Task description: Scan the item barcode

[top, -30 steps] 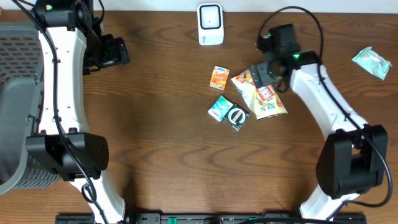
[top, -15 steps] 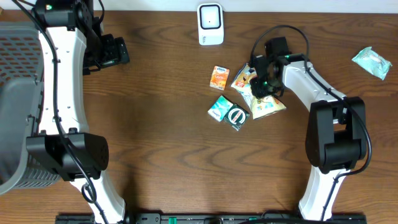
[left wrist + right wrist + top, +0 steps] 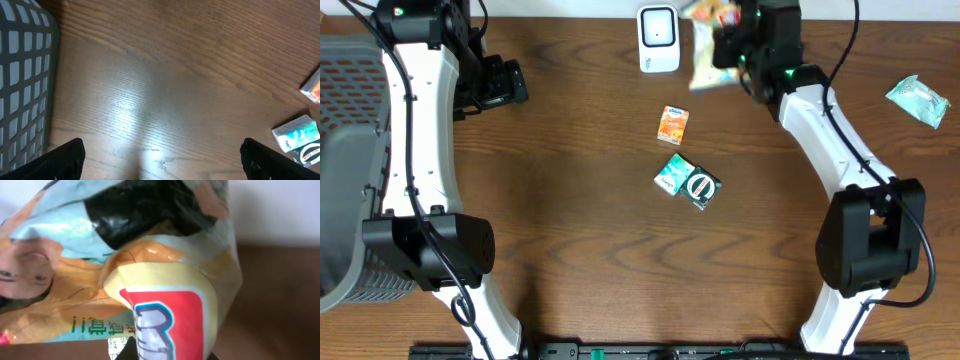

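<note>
Showing from overhead the whole tabletop [image 3: 570, 260]: grey basket [image 3: 345, 150] lying at the far left, left hand [image 3: 505, 85] hovering beside it, fingers spread wide and holding nothing, white scanner [image 3: 658, 38] standing at the far edge, right hand [image 3: 745, 45] hanging just right of the scanner, clamping shut on the snack bag [image 3: 708, 45] and holding it aloft, blurred. Lying loose mid-tabletop: orange packet [image 3: 672, 125], teal packet [image 3: 672, 173] touching a black-and-green packet [image 3: 701, 187]; green wrapper [image 3: 918, 100] lying well apart at the right. Catching from the left wrist only basket wall, bare wood and those packets at the frame's right edge. Filling the right wrist view with the snack bag [image 3: 125, 265] alone: glossy, crinkled, pale blue and orange, carrying a printed face at left, a red panel edged yellow, small green lettering.
</note>
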Tool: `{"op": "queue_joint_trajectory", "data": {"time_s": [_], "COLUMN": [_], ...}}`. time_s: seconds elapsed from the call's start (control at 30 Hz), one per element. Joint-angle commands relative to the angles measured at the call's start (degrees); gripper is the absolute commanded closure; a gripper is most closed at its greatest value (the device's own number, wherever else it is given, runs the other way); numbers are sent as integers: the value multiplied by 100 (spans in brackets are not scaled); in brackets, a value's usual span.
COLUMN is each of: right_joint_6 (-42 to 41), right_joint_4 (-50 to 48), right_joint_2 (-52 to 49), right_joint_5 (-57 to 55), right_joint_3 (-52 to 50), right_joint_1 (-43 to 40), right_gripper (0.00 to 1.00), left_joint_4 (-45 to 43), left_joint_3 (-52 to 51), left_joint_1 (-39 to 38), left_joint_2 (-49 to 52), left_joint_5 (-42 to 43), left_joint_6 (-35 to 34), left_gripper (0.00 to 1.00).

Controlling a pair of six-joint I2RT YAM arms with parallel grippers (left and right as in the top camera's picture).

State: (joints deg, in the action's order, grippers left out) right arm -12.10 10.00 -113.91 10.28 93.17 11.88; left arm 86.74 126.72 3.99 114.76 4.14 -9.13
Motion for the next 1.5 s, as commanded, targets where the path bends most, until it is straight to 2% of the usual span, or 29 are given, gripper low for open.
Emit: {"op": "queue_joint_trajectory", "data": {"time_s": [0.0,0.13,0.3,0.4,0.5,0.7,0.9,1.0,1.1,1.27,1.4,1.43,1.47], "right_joint_6": [-452,-409,-153,-160,-157,-153,-116,-111,153,1567,2317,2420,2511], "right_joint_4": [-1027,-2369,-4413,-5228,-5571,-5329,-4920,-4159,-3099,-898,566,824,1058], "right_joint_2": [-57,-413,-1338,-1858,-2175,-2312,-2098,-1644,-1121,-374,-186,-188,-214], "right_joint_5": [72,-498,-918,-1257,-1513,-1530,-1637,-1639,-1637,-1641,-1958,-2144,-2363], "right_joint_3": [85,85,85,92,142,522,734,732,732,732,732,732,730], "right_joint_1": [402,721,975,1010,1003,931,693,337,-144,-1150,-1969,-2151,-2315], "right_gripper": [99,99,99,99,95,94,96,99,99,99,99,98,90], "left_joint_4": [20,20,20,20,20,20,20,20,20,20,20,20,20], "left_joint_3": [22,22,20,22,22,22,22,22,22,22,22,22,22], "left_joint_1": [22,22,22,22,22,22,22,22,22,22,22,22,22], "left_joint_2": [33,33,33,33,33,33,33,33,33,33,33,33,33], "left_joint_5": [-55,-55,-55,-55,-55,-55,-55,-55,-55,-55,-55,-55,-55], "left_joint_6": [33,33,33,33,33,35,33,33,33,33,35,35,35], "left_gripper": [2,3,2,2,2,2,2,2,2,2,2,2,2]}}
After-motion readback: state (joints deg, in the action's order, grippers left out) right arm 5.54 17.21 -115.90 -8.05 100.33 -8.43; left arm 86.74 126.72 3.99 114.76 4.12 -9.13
